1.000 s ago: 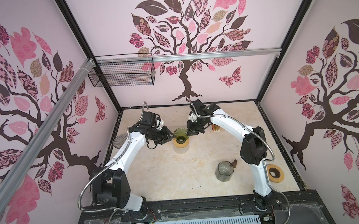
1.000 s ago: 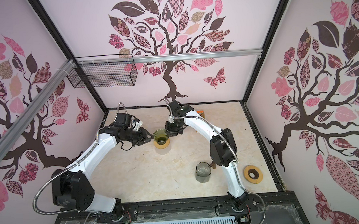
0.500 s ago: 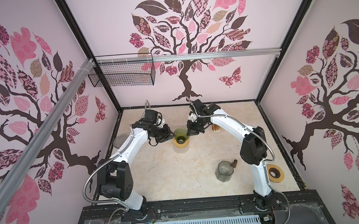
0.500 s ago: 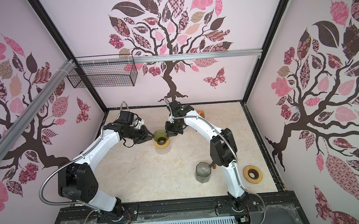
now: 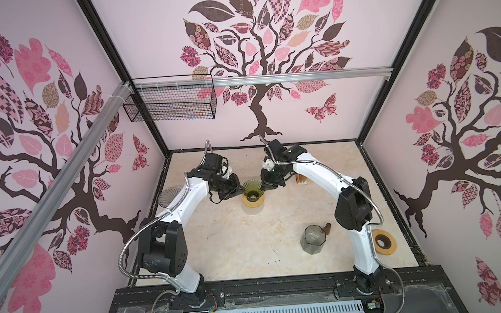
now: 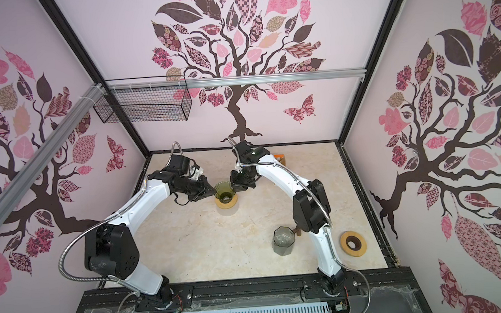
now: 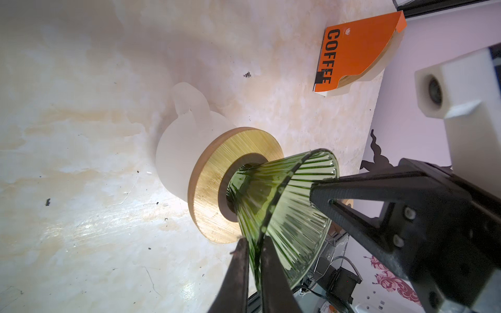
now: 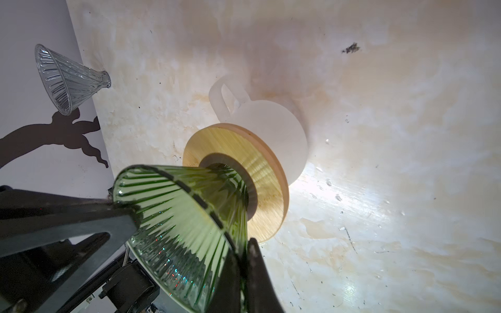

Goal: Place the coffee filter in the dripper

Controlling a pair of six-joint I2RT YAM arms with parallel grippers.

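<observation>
A green ribbed glass dripper (image 5: 251,189) (image 6: 224,191) stands in a wooden ring (image 7: 217,189) on a frosted white mug (image 8: 282,130) in mid-table. My left gripper (image 7: 254,268) (image 5: 240,190) is closing on the dripper's left rim, one finger inside the cone and one outside. From the opposite side my right gripper (image 8: 245,271) (image 5: 264,186) is shut on the right rim in the same way. The coffee filter shows only as pale paper edges in an orange pack marked COFFEE (image 7: 352,54) (image 6: 280,159), lying behind the right arm near the back wall. The dripper's inside looks empty.
A clear glass dripper (image 5: 169,195) (image 8: 67,78) stands on its narrow end by the left wall. A grey glass carafe (image 5: 314,239) and a second wooden ring (image 5: 383,241) sit front right. A wire basket (image 5: 169,99) hangs on the back wall.
My left gripper has moved in to the dripper's left rim and is closing on it. The right gripper has kept its grip and the dripper has not moved.
</observation>
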